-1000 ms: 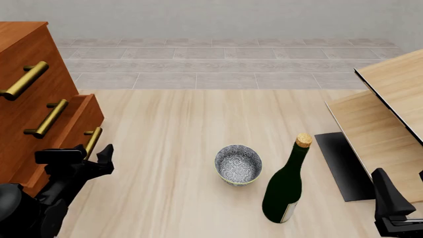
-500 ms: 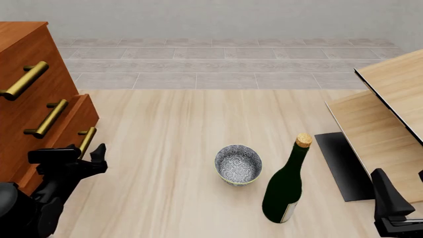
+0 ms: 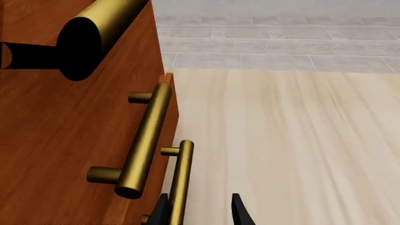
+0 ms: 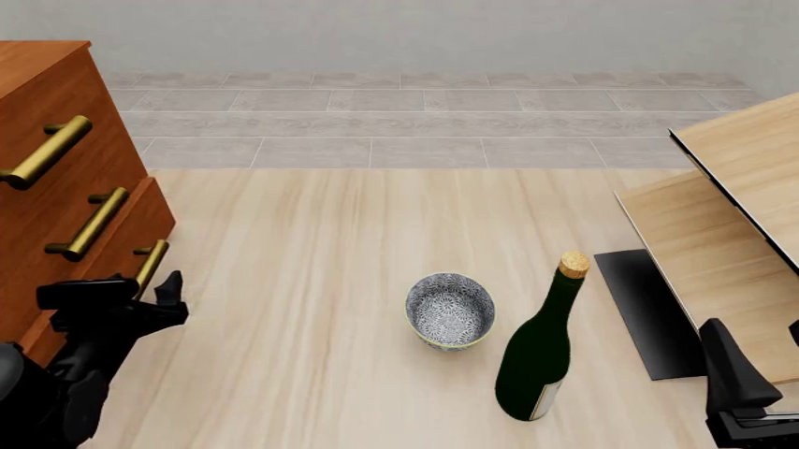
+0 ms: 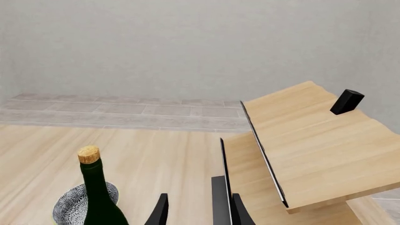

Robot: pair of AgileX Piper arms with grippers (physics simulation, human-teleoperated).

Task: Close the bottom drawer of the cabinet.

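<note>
Bottom drawer (image 4: 119,267) of the cabinet (image 4: 50,159) sits at table's left edge, front sticking out a bit past the drawers above. Left gripper (image 4: 140,292) is spread apart w/ its brass handle (image 3: 180,180) between the fingers, one fingertip (image 3: 164,211) right by the bar; nothing clamped. Right gripper (image 5: 196,208) parted, empty, near pale shelf unit (image 5: 300,150), by bottle (image 4: 540,341) & bowl (image 4: 450,311).

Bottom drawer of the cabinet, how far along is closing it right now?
Mostly done: in the front view the bottom drawer juts only slightly beyond the middle drawer of the cabinet. In hand: the left gripper sits at its brass handle, fingers open around the bar in the left wrist view. Left: the last push until the fronts sit flush. The right gripper is idle by the bottle.
</note>
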